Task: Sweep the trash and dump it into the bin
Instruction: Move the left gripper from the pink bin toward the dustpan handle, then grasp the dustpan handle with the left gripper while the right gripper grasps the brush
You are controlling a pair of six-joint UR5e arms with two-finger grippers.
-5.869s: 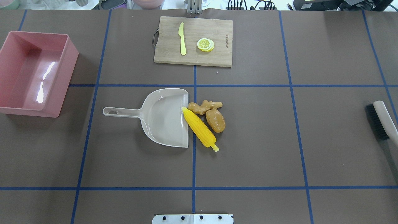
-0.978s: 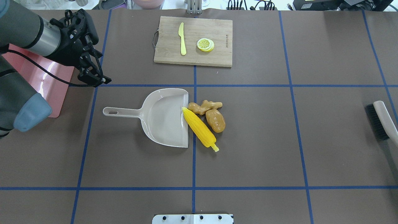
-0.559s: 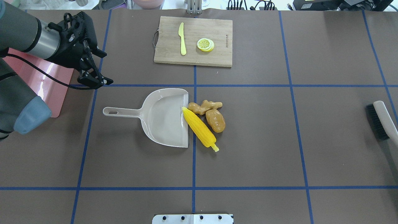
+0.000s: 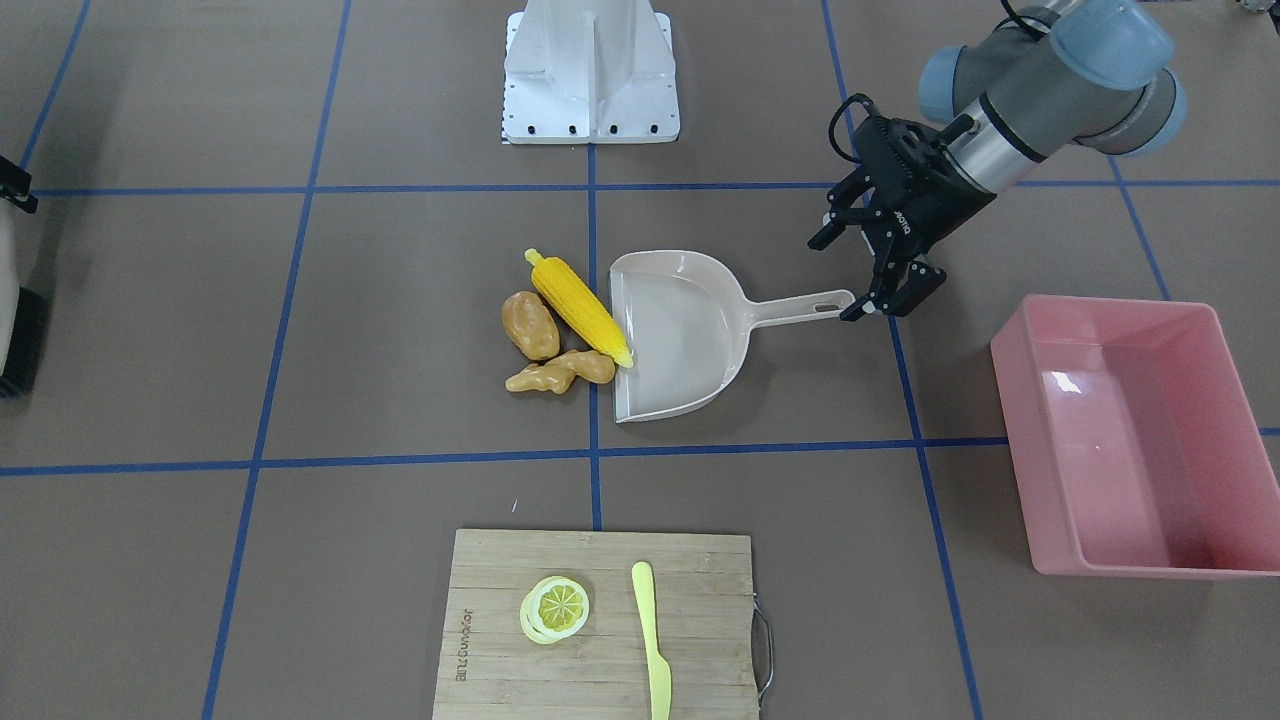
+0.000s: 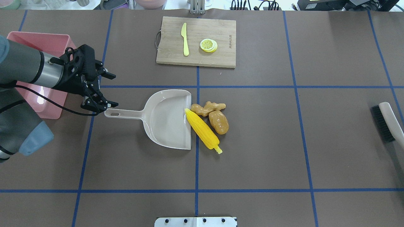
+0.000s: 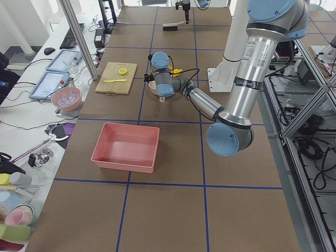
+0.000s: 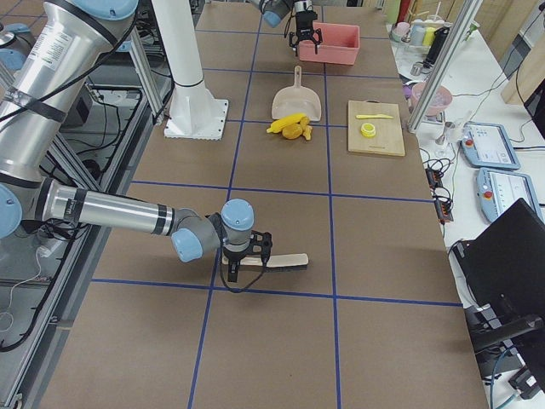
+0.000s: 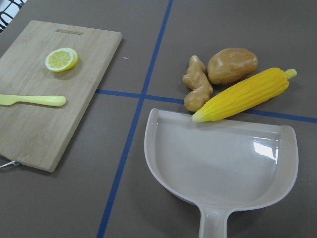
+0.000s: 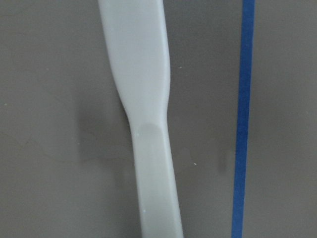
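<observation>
The yellow corn cob (image 5: 202,129), the brown potato (image 5: 218,122) and the tan ginger root (image 5: 208,108) lie together at the mouth of the beige dustpan (image 5: 167,119). The corn's tip rests on the pan's lip. My left gripper (image 5: 105,90) is open and empty, with its jaws spread at the end of the dustpan handle (image 5: 123,113). The pink bin (image 5: 41,37) stands at the far left, partly hidden by my left arm. My right gripper (image 7: 247,254) sits over the brush (image 5: 383,123) at the table's right edge. It is open.
A wooden cutting board (image 5: 214,31) at the back centre carries a pale yellow knife (image 5: 185,39) and a lemon slice (image 5: 208,45). The right wrist view shows only the brush's pale handle (image 9: 148,124) on the brown mat.
My left arm has come in from the left. Its open gripper has moved from beside the bin down to the end of the dustpan handle. The trash, dustpan and brush have not moved.
</observation>
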